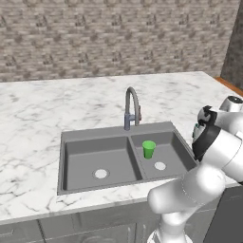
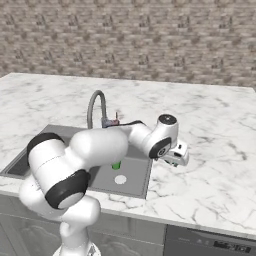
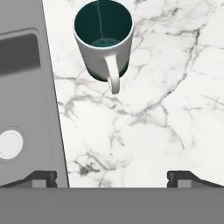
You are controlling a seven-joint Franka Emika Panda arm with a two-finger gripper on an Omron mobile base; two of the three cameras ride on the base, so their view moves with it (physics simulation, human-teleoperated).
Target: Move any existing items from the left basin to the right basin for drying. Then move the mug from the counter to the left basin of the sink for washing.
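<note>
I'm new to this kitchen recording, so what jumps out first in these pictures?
A bright green cup stands upright in the narrower right basin of the dark sink, while the wider left basin holds nothing. In the hand view, the mug sits upright on the marble counter, beyond the open claw.

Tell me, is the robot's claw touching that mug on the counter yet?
Apart. In the hand view the mug stands upright near the top on the counter, with bare marble between it and the gripper, whose fingertips sit wide apart at the bottom.
</note>
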